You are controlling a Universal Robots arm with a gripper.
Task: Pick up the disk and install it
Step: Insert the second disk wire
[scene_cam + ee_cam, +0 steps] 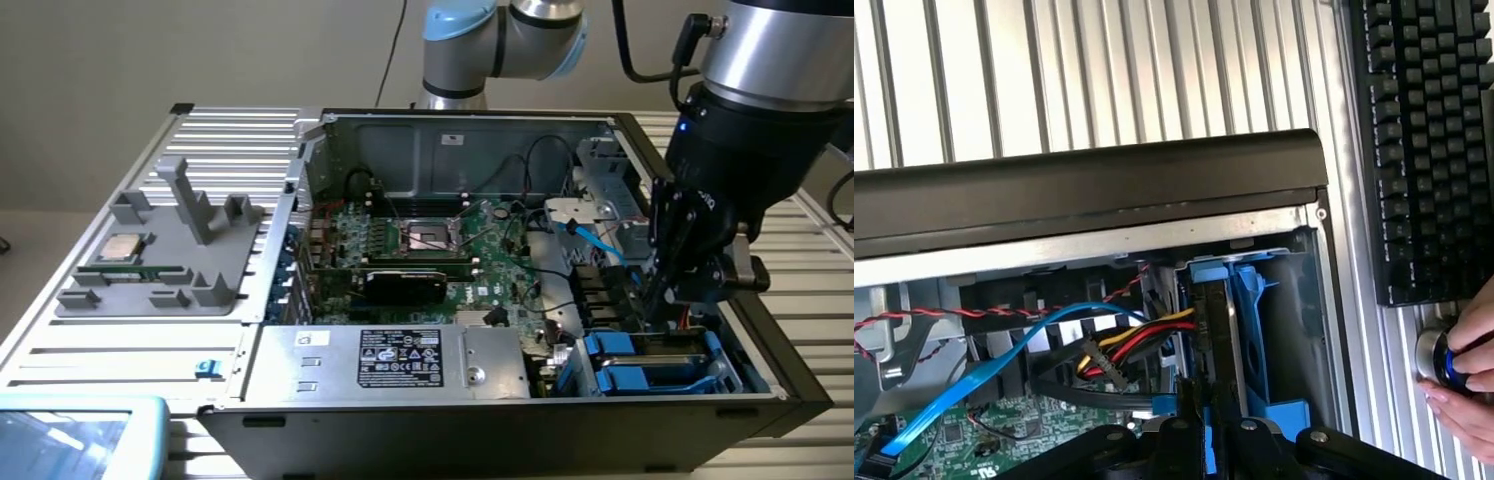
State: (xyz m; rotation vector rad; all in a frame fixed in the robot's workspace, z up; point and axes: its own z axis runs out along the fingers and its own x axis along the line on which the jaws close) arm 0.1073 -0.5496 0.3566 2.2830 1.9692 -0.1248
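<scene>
Down in the drive bay of the open black computer case [787, 385], my gripper [1206, 425] stands nearly shut on what looks like the blue-railed silver-grey disk [1216, 340], edge-on, long axis running straight away from my fingers into the bay.

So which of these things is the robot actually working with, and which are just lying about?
In use:
- gripper, shut, down in the drive bay
- disk, blue-railed, standing on edge in the bay
- computer case, lying open

Lying about:
- grey fixture holding a chip
- keyboard
- a person's hand on a knob
</scene>
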